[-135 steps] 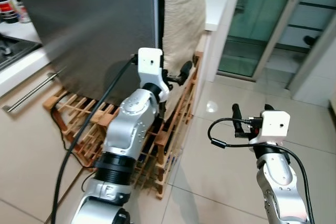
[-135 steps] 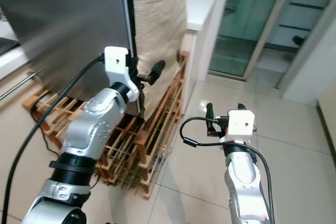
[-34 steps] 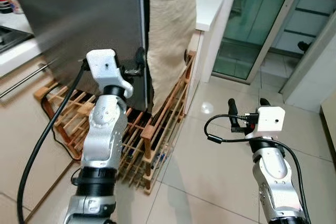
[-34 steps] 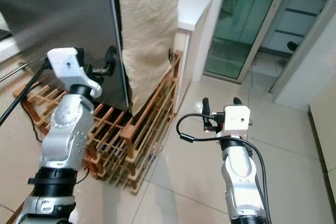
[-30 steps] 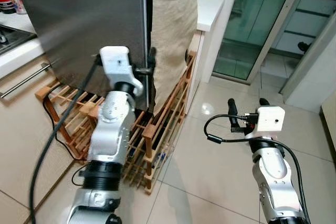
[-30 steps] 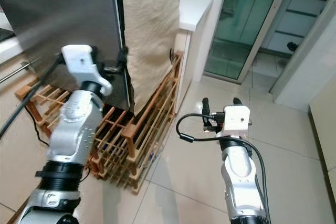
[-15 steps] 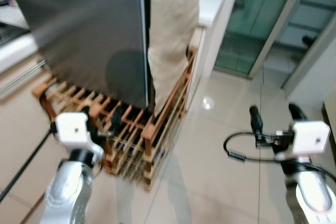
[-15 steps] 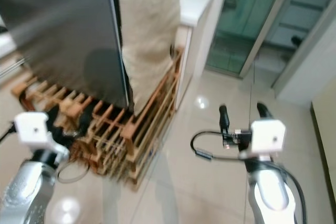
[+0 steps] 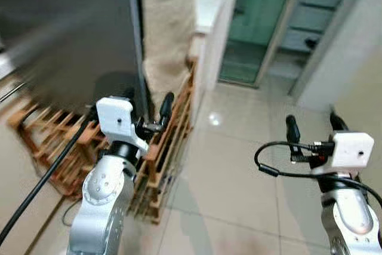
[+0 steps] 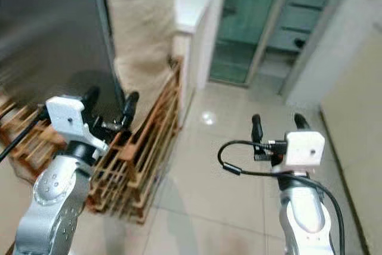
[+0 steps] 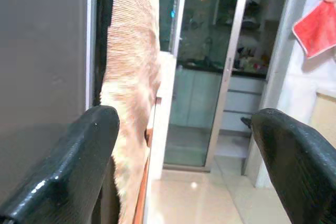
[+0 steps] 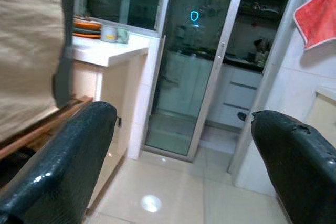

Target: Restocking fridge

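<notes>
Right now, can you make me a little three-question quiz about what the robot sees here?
1. True or false: the left gripper is holding a bottle.
2. What hangs above the wooden rack, beside the fridge door? A) beige cloth sack B) ladder C) broom
3. Fill in: the right gripper hovers over the tiled ____.

Key: 1 false, its fingers are open and empty. 2 A. 3 floor.

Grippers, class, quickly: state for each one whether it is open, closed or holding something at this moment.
Left gripper: open, holding nothing, raised beside the wooden rack.
Right gripper: open, holding nothing, over the tiled floor.
</notes>
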`<state>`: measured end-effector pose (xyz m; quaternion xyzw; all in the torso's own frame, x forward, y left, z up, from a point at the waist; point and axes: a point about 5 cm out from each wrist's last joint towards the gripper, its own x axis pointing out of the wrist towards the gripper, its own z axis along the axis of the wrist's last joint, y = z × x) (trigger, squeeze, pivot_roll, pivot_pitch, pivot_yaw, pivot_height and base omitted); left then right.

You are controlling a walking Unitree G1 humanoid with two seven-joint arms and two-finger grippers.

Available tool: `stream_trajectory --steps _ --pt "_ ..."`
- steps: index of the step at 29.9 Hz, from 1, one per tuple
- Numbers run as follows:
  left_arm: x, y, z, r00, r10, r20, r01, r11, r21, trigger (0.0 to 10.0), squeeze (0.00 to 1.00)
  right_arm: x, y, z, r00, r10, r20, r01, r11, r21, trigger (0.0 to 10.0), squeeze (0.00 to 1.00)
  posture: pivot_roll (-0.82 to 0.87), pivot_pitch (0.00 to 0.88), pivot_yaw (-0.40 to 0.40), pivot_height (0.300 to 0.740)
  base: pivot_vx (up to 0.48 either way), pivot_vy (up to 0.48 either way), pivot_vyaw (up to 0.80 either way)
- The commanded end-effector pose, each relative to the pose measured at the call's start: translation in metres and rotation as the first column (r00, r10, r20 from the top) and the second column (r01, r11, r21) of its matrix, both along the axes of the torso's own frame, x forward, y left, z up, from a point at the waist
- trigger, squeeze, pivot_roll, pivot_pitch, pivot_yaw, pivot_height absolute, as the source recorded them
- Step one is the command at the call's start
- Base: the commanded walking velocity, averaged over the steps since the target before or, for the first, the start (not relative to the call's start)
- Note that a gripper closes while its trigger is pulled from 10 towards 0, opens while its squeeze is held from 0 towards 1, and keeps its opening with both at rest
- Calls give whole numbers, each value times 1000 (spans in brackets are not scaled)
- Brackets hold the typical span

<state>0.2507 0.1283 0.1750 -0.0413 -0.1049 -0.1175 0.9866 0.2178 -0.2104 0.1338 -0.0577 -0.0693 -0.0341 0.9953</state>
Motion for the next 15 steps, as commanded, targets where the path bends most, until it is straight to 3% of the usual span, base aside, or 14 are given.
stream_trajectory --steps 1,7,13,15 --pt "7 2 3 1000 24 -9 -24 999 -29 10000 0 5 1 -4 1000 1 -20 0 1000 8 10000 0 -120 0 -25 740 469 0 0" --pt "15 11 4 991 124 -59 -130 986 -107 10000 0 11 4 -4 1000 12 -19 -12 1000 14 10000 0 -118 0 -28 740 470 0 0" --pt "16 17 20 977 209 31 -204 972 -117 10000 0 21 6 -6 999 25 -24 -25 1000 16 10000 0 -111 0 -35 740 455 0 0" --pt "19 21 22 969 242 38 -237 966 -106 10000 0 25 9 -7 999 38 -23 -38 999 16 10000 0 -109 0 -36 740 0 0 0"
